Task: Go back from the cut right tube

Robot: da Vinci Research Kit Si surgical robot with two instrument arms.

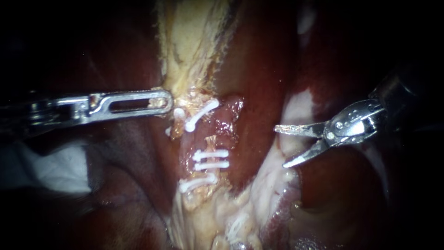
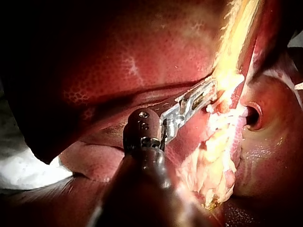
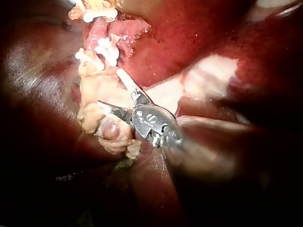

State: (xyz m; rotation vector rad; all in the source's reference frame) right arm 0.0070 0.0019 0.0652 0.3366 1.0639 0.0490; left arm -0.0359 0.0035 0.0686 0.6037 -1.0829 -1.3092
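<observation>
We see the right instrument [image 1: 280, 147] blades parted, empty, beside the clipped tube [image 1: 210, 141]. The left instrument [image 1: 167, 99] jaws clamp pale tissue [image 1: 194, 41].

Your endoscope faces the tissue from close by, with the white clips [image 1: 210, 159] near mid-view. Your left wrist camera looks along the left instrument [image 2: 208, 92] to the yellow tissue [image 2: 232, 52]. Your right wrist camera looks along the right instrument [image 3: 109, 87] from close in, and it shares those clips with the endoscope.
</observation>
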